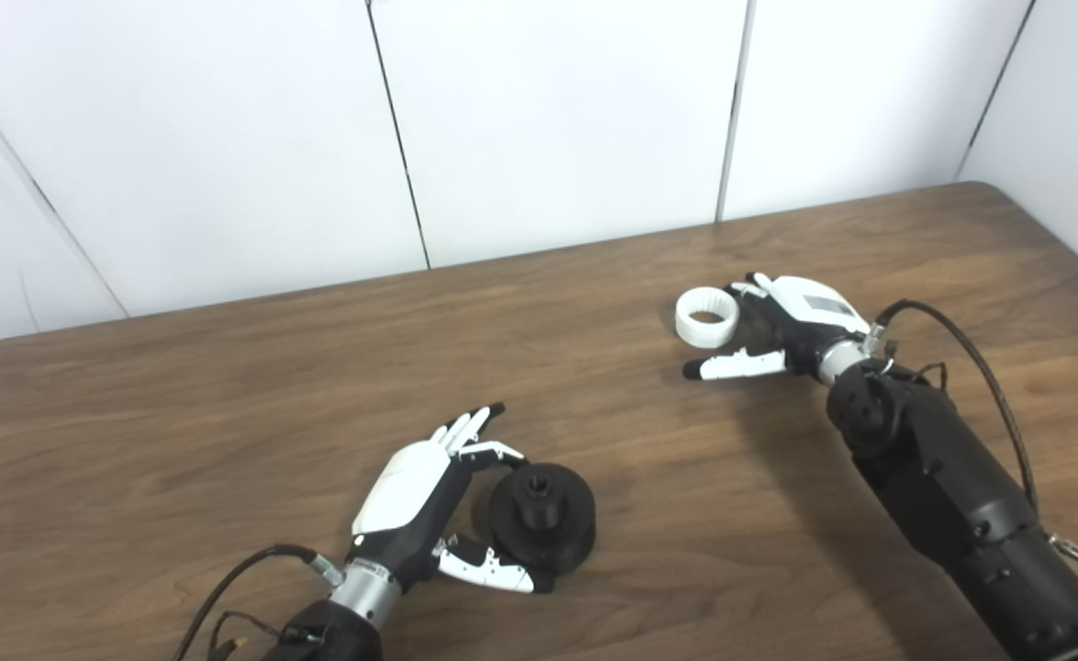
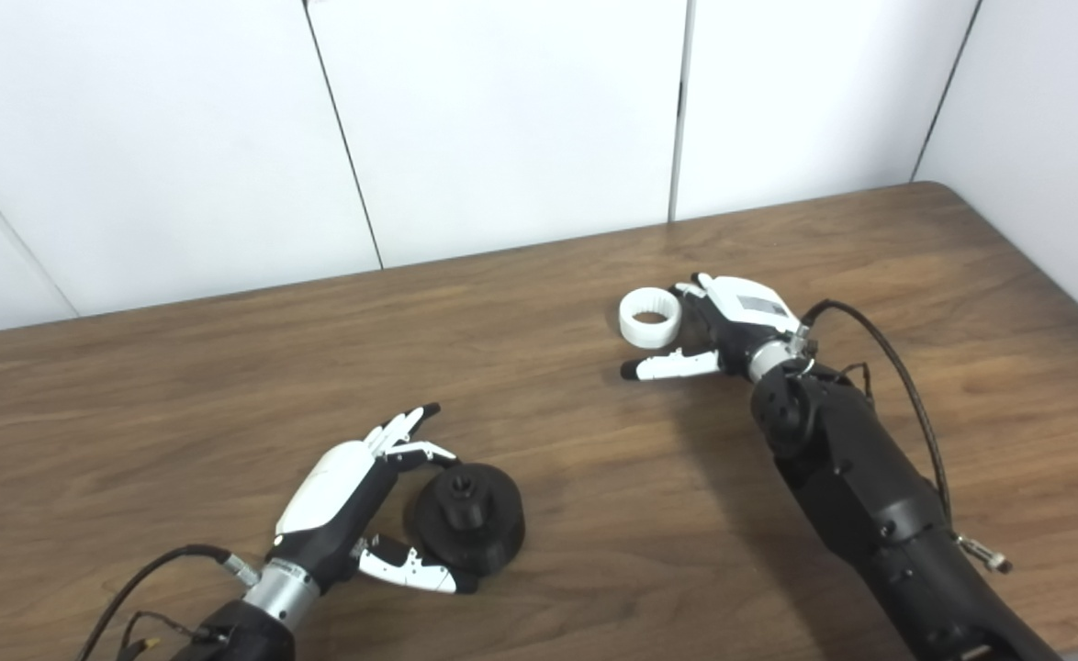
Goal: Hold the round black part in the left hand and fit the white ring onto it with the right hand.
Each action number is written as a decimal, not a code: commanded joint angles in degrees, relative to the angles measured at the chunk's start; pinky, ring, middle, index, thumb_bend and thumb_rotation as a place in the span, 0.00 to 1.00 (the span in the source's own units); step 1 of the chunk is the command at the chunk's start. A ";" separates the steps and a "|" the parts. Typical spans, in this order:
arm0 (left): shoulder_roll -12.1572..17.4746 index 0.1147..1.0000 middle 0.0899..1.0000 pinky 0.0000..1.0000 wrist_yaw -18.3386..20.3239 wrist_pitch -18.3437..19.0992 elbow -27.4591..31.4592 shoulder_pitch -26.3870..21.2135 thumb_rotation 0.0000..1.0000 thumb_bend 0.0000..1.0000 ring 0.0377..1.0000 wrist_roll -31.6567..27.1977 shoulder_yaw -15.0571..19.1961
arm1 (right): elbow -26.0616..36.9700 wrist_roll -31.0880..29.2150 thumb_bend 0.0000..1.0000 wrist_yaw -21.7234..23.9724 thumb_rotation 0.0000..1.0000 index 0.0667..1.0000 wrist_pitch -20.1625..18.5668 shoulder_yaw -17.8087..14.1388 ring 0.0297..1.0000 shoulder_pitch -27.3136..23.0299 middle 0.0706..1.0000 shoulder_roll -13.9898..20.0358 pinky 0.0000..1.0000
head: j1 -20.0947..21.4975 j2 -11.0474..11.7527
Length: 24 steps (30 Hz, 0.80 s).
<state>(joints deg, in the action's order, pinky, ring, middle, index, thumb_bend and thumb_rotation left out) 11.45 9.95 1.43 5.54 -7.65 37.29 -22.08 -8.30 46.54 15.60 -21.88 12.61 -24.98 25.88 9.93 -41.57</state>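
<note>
Near left on the desk (image 1: 227, 386), your left hand (image 1: 429, 514) cups the stiff, heavy-looking round black part (image 1: 544, 519) with spread fingers; far right, your right hand (image 1: 782, 326), fingers open, meets the light, rigid white ring (image 1: 707, 317): pinch its rim.

Matt black part (image 1: 541, 519), wood-grain table (image 1: 227, 386)

My left hand (image 2: 355, 514) cups the round black part (image 2: 468, 530) near the bench's (image 2: 594, 477) front edge; my right hand (image 2: 727, 326), fingers apart, touches the white ring (image 2: 650, 317).

A brown wood-grain table (image 1: 227, 386) stands against white wall panels (image 1: 557, 119) split by thin dark seams.
</note>
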 commanded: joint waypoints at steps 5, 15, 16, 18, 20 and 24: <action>-0.17 0.56 1.00 1.00 0.23 -0.47 1.85 -1.13 0.35 0.98 1.00 -0.22 0.29 | -0.48 -0.12 0.94 -8.56 0.47 0.79 2.73 -0.58 0.98 -1.57 1.00 -1.54 0.89 | -0.60 -0.25; -0.18 0.55 1.00 1.00 0.30 -0.80 1.92 -1.10 0.36 0.97 1.00 -0.28 0.53 | -3.74 -1.54 0.84 -16.70 0.37 0.70 6.52 -0.62 0.93 -1.59 0.96 -3.28 0.88 | -0.85 -0.46; -0.18 0.55 1.00 1.00 0.33 -0.81 1.93 -1.10 0.36 0.97 1.00 -0.25 0.56 | -4.07 -1.88 0.83 -17.50 0.35 0.68 7.08 -0.73 0.92 -1.59 0.94 -3.40 0.88 | -0.97 -0.52; -0.20 0.56 1.00 1.00 0.46 -0.71 2.02 -1.09 0.36 0.97 1.00 -0.27 0.65 | -4.22 -2.18 0.81 -18.71 0.33 0.67 7.78 -0.73 0.91 -1.47 0.93 -3.62 0.87 | -0.98 -0.54; -0.20 0.56 1.00 1.00 0.47 -0.80 1.99 -1.06 0.35 0.97 1.00 -0.19 0.75 | -4.49 -2.46 0.80 -19.82 0.30 0.65 8.14 -0.78 0.90 -1.39 0.91 -3.99 0.89 | -0.85 -0.53; -0.24 0.55 1.00 1.00 0.63 -0.86 2.05 -0.99 0.36 0.97 1.00 -0.31 0.94 | -5.23 -2.80 0.79 -21.79 0.29 0.62 8.78 -0.83 0.89 -1.34 0.90 -4.43 0.89 | -0.86 -0.63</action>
<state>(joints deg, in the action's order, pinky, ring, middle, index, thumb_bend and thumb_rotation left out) 11.04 11.13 1.47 5.72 -7.57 37.31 -21.64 -13.82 43.66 -4.71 -14.63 12.17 -24.63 21.08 9.05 -42.19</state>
